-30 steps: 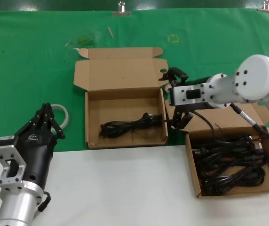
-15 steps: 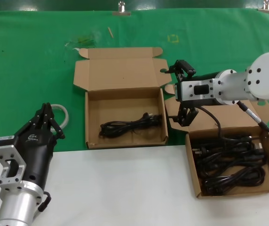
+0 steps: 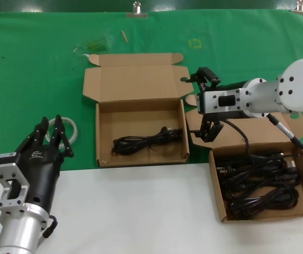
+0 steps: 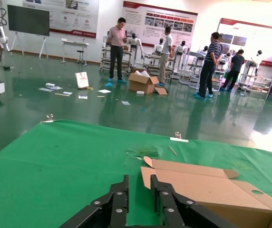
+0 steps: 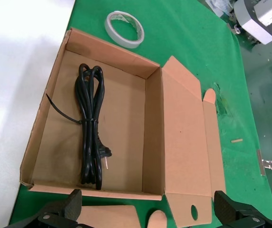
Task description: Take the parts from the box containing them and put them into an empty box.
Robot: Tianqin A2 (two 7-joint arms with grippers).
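Note:
The middle mailer box point(image 3: 98, 138) lies open with one coiled black cable bundle point(image 3: 148, 142) in it. The right mailer box point(image 3: 216, 186) holds several black cable bundles point(image 3: 260, 185). My right gripper point(image 3: 206, 105) hangs open and empty between the two boxes, beside the middle box's right wall. In the right wrist view its fingertips point(image 5: 55, 214) stand wide apart over the flaps, and the middle box point(image 5: 153, 133) with its single cable point(image 5: 91, 128) lies beyond. My left gripper point(image 3: 51, 125) is at the lower left, open a little and empty; its gripper point(image 4: 140, 185) also shows in the left wrist view.
A whitish tape ring point(image 3: 73, 128) lies on the green cloth just behind the left gripper and shows in the right wrist view point(image 5: 123, 28). The middle box's lid point(image 3: 135, 74) lies folded back. White table surface point(image 3: 141, 211) runs along the front.
The right gripper rose a little and opened wider, then stayed still. The left gripper's fingers have spread apart a little.

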